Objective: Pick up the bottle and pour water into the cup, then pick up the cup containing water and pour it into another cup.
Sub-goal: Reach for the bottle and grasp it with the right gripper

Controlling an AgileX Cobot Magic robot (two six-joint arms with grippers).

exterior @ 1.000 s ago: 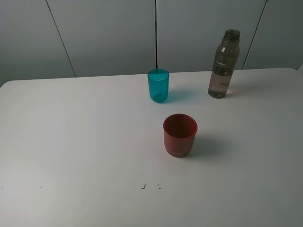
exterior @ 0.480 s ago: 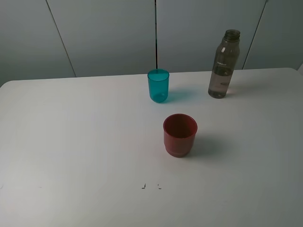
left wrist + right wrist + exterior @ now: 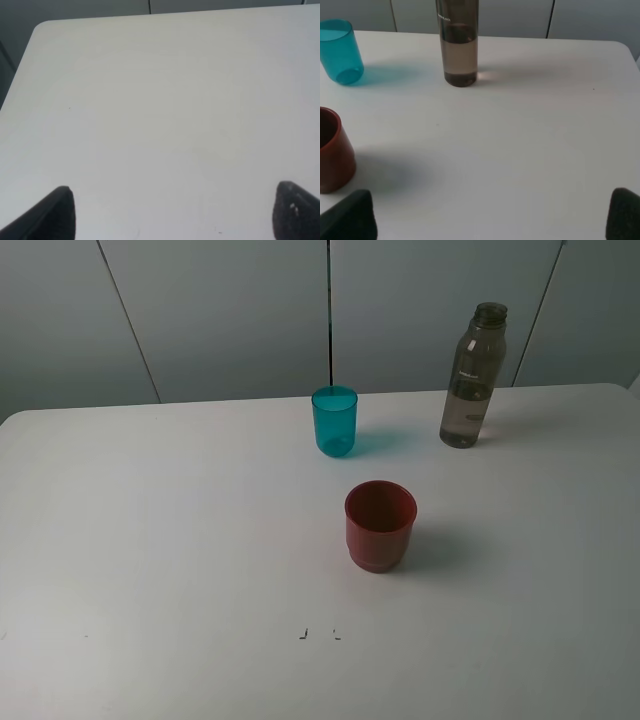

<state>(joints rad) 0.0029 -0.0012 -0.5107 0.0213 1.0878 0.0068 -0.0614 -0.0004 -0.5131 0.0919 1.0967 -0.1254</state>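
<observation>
A tall smoky grey bottle (image 3: 473, 376) with water in it stands upright at the back right of the white table (image 3: 150, 540); it also shows in the right wrist view (image 3: 458, 42). The teal cup (image 3: 334, 421) (image 3: 340, 51) stands at the back centre. Nearer the front sits the wide red cup (image 3: 380, 525) (image 3: 332, 150). Neither arm appears in the high view. My right gripper (image 3: 490, 220) is open and empty, well short of the bottle. My left gripper (image 3: 175, 212) is open over bare table.
Grey wall panels (image 3: 230, 310) rise behind the table's back edge. Two small dark marks (image 3: 318, 634) lie on the table near the front centre. The table's rounded back left corner (image 3: 42, 25) shows in the left wrist view.
</observation>
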